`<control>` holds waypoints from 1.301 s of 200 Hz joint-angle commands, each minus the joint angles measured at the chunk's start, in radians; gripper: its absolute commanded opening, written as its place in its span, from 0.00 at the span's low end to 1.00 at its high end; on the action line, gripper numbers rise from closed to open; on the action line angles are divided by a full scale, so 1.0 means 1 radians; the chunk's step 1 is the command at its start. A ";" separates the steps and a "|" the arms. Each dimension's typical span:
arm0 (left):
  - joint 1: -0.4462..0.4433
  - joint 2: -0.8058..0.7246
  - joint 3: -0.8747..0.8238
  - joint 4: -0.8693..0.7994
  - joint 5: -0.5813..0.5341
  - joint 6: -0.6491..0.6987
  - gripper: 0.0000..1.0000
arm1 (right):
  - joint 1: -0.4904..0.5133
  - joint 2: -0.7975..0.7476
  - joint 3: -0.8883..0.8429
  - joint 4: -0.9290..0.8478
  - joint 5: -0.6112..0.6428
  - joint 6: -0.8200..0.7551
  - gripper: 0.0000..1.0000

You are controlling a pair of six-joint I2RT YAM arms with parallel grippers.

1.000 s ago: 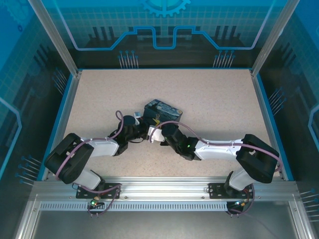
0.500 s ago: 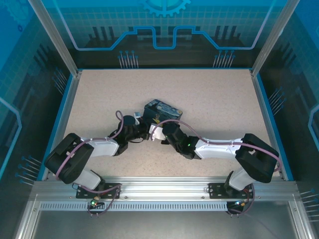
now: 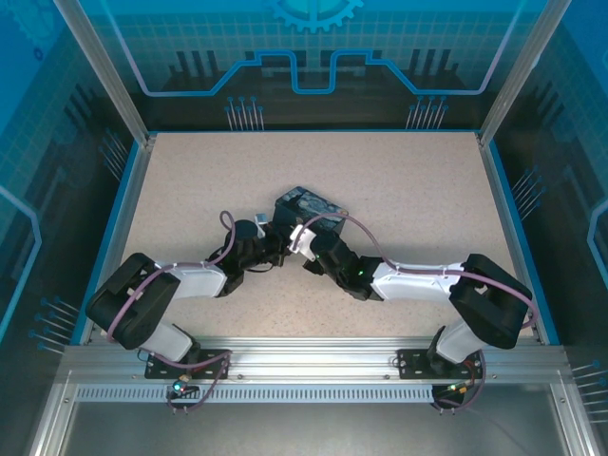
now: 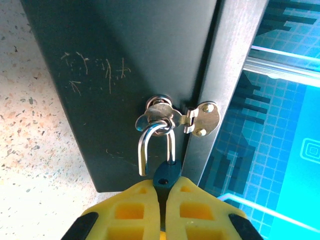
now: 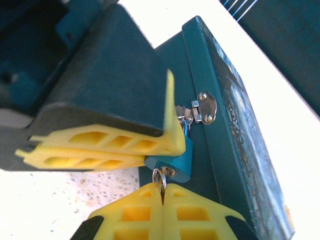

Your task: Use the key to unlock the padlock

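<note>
Padlock (image 4: 166, 174): small teal-blue body with a polished steel U-shaped shackle (image 4: 142, 150). It hangs from the shiny hasp (image 4: 202, 116) on the scuffed dark box (image 4: 125, 60), mid-table (image 3: 427, 190), whose top is speckled beige. Left gripper (image 4: 164, 189), with ribbed yellow pads, is clenched on the padlock body. Right gripper (image 5: 162, 192) is pinched on the key (image 5: 159, 178) at the padlock's underside; only a silvery ring of it shows.

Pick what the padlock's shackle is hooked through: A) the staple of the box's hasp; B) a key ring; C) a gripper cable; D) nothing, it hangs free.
A: in the left wrist view the padlock has its silver shackle looped through the staple of the hasp on the dark box, with the left fingers closed on the lock body.
</note>
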 commanded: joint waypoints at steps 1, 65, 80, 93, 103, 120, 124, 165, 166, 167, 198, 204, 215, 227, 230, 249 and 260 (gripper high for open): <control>-0.002 0.010 0.019 0.077 0.014 -0.010 0.00 | -0.008 -0.002 0.034 0.008 -0.094 0.239 0.00; -0.002 0.038 -0.008 0.040 -0.009 0.046 0.00 | -0.022 -0.070 -0.034 -0.070 -0.148 0.255 0.26; -0.003 0.056 -0.021 0.029 -0.013 0.071 0.00 | -0.058 -0.128 -0.059 -0.109 -0.222 0.259 0.38; -0.002 0.071 -0.031 0.007 -0.018 0.098 0.00 | -0.095 -0.181 -0.073 -0.152 -0.267 0.277 0.44; -0.003 0.082 -0.032 -0.019 -0.023 0.119 0.00 | -0.121 -0.214 -0.073 -0.196 -0.279 0.293 0.46; -0.002 0.096 -0.028 -0.067 -0.029 0.169 0.00 | -0.162 -0.252 -0.062 -0.277 -0.244 0.330 0.48; -0.002 0.096 -0.025 -0.088 -0.033 0.182 0.00 | -0.172 -0.258 -0.058 -0.293 -0.237 0.338 0.48; 0.000 0.059 0.036 -0.370 -0.088 0.384 0.00 | -0.239 -0.284 -0.069 -0.342 -0.192 0.406 0.49; 0.000 0.057 0.037 -0.378 -0.090 0.390 0.00 | -0.238 -0.284 -0.069 -0.342 -0.191 0.407 0.49; 0.001 0.056 0.041 -0.385 -0.093 0.398 0.00 | -0.238 -0.284 -0.070 -0.342 -0.190 0.408 0.49; 0.000 0.039 0.145 -0.645 -0.170 0.605 0.00 | -0.246 -0.276 -0.079 -0.354 -0.164 0.428 0.49; -0.001 0.044 0.161 -0.673 -0.182 0.639 0.00 | -0.246 -0.274 -0.081 -0.355 -0.157 0.431 0.49; -0.002 0.063 0.193 -0.721 -0.200 0.685 0.00 | -0.244 -0.273 -0.086 -0.355 -0.142 0.439 0.50; -0.005 0.087 0.223 -0.759 -0.215 0.728 0.00 | -0.247 -0.273 -0.091 -0.354 -0.129 0.444 0.50; -0.007 0.094 0.230 -0.770 -0.220 0.740 0.00 | -0.247 -0.273 -0.092 -0.355 -0.126 0.448 0.50; -0.015 0.141 0.286 -0.826 -0.241 0.800 0.00 | -0.247 -0.275 -0.098 -0.352 -0.115 0.454 0.50; -0.021 0.167 0.318 -0.854 -0.258 0.828 0.02 | -0.246 -0.276 -0.099 -0.354 -0.108 0.458 0.50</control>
